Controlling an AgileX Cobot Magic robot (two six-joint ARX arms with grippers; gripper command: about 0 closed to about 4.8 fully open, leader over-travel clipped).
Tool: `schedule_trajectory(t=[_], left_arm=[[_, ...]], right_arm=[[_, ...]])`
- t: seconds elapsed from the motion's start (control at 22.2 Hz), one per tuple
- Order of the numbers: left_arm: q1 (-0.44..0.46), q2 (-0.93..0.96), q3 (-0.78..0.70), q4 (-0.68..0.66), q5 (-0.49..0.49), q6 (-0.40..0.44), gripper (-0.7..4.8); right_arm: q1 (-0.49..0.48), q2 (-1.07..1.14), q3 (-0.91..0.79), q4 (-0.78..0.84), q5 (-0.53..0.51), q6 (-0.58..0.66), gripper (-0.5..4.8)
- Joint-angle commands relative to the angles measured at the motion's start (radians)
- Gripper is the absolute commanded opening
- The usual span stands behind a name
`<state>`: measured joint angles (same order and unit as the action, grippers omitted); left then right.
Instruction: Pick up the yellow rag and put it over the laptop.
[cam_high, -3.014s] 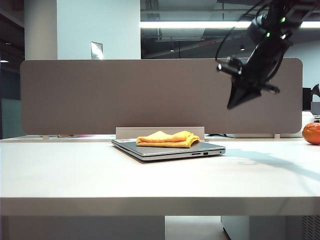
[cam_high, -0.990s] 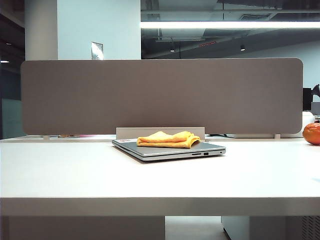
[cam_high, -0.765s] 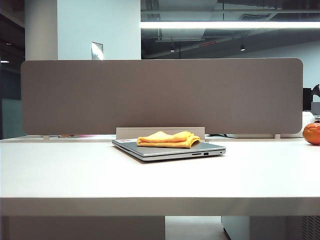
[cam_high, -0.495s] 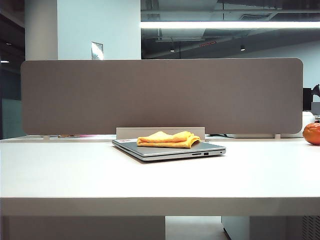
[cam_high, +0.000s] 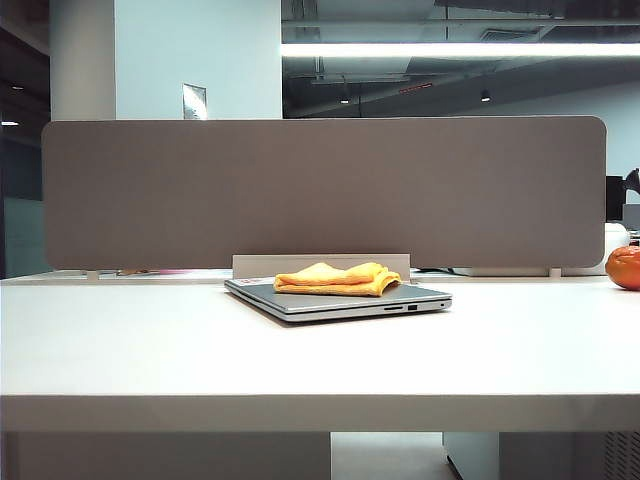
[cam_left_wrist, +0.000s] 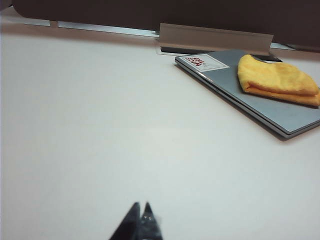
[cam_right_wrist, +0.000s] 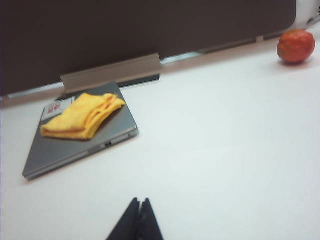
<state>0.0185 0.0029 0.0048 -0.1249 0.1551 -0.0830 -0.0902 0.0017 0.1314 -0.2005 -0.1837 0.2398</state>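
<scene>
We see a soft, bright yellow microfibre rag (cam_high: 338, 278), folded and rumpled, lying on the closed lid of a thin silver-grey laptop (cam_high: 340, 300) that sits on a wide white table (cam_high: 300, 350) in front of a brown-grey divider panel (cam_high: 320, 190). The rag covers only part of the lid, across the middle, beside the white sticker (cam_left_wrist: 206, 62). We judge the rag light and limp: it would sag and unfold when lifted, so a pinch on its raised folded edge looks the safest hold, keeping clear of the smooth lid beneath. Our left end effector (cam_left_wrist: 140, 216) shows only as dark fingertips pressed together, holding nothing, low over bare table well apart from the laptop. Our right end effector (cam_right_wrist: 139, 207) is likewise closed to a point and empty. Neither arm appears in the exterior view. A round orange object (cam_right_wrist: 296, 45) stands far off, cut by the frame edge in the exterior view.
</scene>
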Motion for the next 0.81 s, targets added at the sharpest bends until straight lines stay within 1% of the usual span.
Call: schedule_trajectory(t=[0.04, 0.18, 0.45, 0.58, 0.63, 0.81], left_arm=[[-0.001, 0.001, 0.003, 0.003, 0.004, -0.003, -0.06], [-0.001, 0.001, 0.003, -0.004, 0.004, -0.003, -0.06], [-0.001, 0.001, 0.003, -0.010, 0.004, -0.003, -0.06], [-0.001, 0.001, 0.003, -0.010, 0.004, -0.003, -0.06], [-0.001, 0.001, 0.003, -0.010, 0.004, -0.003, -0.06], [-0.001, 0.001, 0.003, -0.011, 0.003, -0.003, -0.06]], right_arm=[[0.001, -0.002, -0.013, 0.018, 0.009, 0.003, -0.06], [0.001, -0.002, -0.051, 0.026, 0.053, 0.003, -0.06], [0.001, -0.002, -0.131, 0.035, 0.052, 0.004, -0.06], [0.002, -0.002, -0.131, 0.058, 0.047, 0.012, -0.06], [0.002, -0.002, -0.131, 0.057, 0.044, 0.039, -0.06], [0.004, -0.002, -0.131, 0.050, 0.002, 0.051, -0.06]])
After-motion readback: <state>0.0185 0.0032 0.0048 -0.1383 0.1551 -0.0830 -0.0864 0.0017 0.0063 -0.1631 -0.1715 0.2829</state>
